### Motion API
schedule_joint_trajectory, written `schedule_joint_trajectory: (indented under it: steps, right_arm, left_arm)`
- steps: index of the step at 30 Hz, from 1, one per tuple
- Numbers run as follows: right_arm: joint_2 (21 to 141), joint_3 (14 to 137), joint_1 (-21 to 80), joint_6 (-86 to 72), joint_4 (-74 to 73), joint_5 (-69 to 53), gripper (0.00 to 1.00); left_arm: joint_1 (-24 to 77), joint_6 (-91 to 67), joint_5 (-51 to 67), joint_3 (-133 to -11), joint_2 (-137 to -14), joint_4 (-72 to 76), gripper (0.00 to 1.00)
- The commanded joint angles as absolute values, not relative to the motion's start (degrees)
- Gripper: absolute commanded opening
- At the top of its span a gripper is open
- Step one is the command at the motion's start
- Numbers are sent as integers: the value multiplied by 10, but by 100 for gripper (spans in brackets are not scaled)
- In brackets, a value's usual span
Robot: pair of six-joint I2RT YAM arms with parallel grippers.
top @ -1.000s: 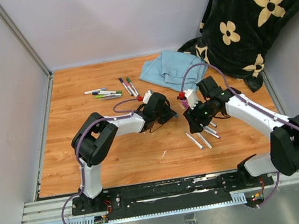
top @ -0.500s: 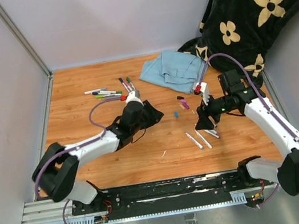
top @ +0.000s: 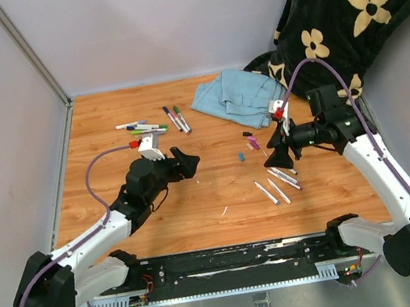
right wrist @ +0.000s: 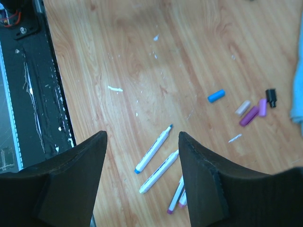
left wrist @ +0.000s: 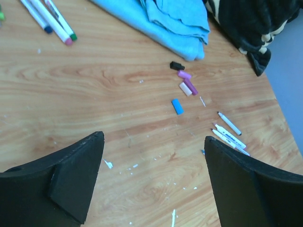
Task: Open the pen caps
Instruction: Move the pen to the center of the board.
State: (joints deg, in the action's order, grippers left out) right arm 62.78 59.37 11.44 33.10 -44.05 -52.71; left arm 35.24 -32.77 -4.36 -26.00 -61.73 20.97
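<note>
**Caller:** Top external first. Where are your arms?

**Me:** Both out over the table. My left gripper hangs left of centre and my right gripper right of it. The loose caps lie between the two.

**Caller:** And the jaws?

**Me:** Left jaws are spread wide with nothing in them. Right jaws are the same, wide apart and empty.

**Caller:** Count me those loose caps!

**Me:** Left wrist view, five of them. One black cap, two purple caps, and one pale pink cap just beside the longer purple. One blue cap sits a little apart. All are lying flat on the wood, near the edge of the cloth.

**Caller:** Markers?

**Me:** Right wrist view, four bare markers below my right jaws. Two lie side by side in full view, and two more are at the bottom edge, partly hidden by my finger. At the back left lie the capped markers. I make it about eight from the top, but they're too small to be sure. The left wrist view catches three ends with caps on: a navy cap, a bright pink cap and a green cap.

**Caller:** Anything else?

**Me:** One black flowered blanket in the back right corner, with that one blue cloth beside it.
</note>
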Motion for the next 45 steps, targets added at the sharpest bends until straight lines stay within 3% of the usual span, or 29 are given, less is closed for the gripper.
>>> schedule_joint_trajectory:
  steps: [1,14,24,30,32,33,35,36,45]
  right_arm:
    - [639,640,106,337,-421,-593,63]
    - [629,550,99,352,-359,-593,67]
    - [628,549,98,351,-359,-571,67]
    - [621,547,98,349,-358,-568,67]
    - [619,546,98,350,-358,-568,67]
    - [618,546,98,349,-357,-568,67]
    - [617,545,98,349,-357,-569,67]
    - [616,546,99,349,-356,-570,67]
    - [613,544,98,351,-356,-564,67]
  left_arm:
    - [326,-264,-23,-263,-595,220,90]
    - [251,-289,48,-295,-688,261,90]
    - [237,-293,6,-393,-819,262,90]
    - [235,-294,-113,-536,-939,135,86]
    - [234,-282,-151,-598,-984,72,82]
    - [234,-274,-169,-631,-1005,46,74]
    - [232,-258,-197,-684,-1045,5,47]
    - [230,-251,-205,-707,-1061,-13,40]
    - [207,-209,-187,-963,-1231,-149,35]
